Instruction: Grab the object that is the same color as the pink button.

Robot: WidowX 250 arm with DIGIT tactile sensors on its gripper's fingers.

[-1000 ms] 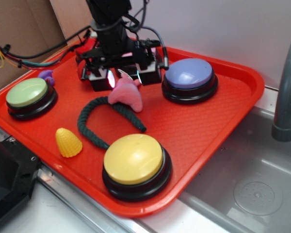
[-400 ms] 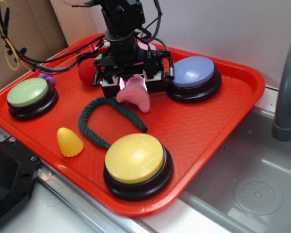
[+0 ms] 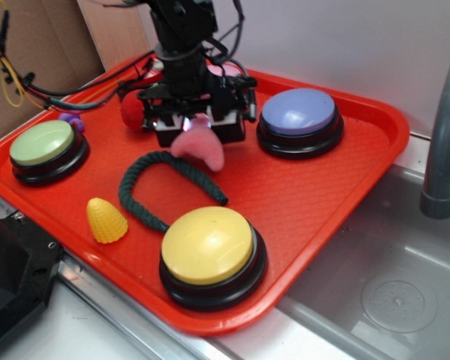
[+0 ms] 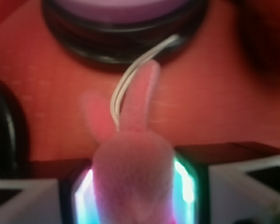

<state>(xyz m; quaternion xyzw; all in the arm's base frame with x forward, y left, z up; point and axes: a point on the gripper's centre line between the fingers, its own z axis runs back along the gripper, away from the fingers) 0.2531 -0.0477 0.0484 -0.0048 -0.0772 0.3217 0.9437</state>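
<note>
My play spot by a kitchen sink

I am at a metal sink (image 3: pixel 390 277) with a grey tap (image 3: pixel 444 135) beside me. An orange tray (image 3: pixel 345 187) sits on the counter. It holds big buttons (image 3: pixel 206 244) and small toys, like a test room. Loose wires (image 3: pixel 30 86) and cardboard (image 3: pixel 37 37) are behind it.

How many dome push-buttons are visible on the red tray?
3 clearly: the green button at the left edge, the yellow button at the front, the lavender-blue button at the back right. The arm may hide another.
</note>
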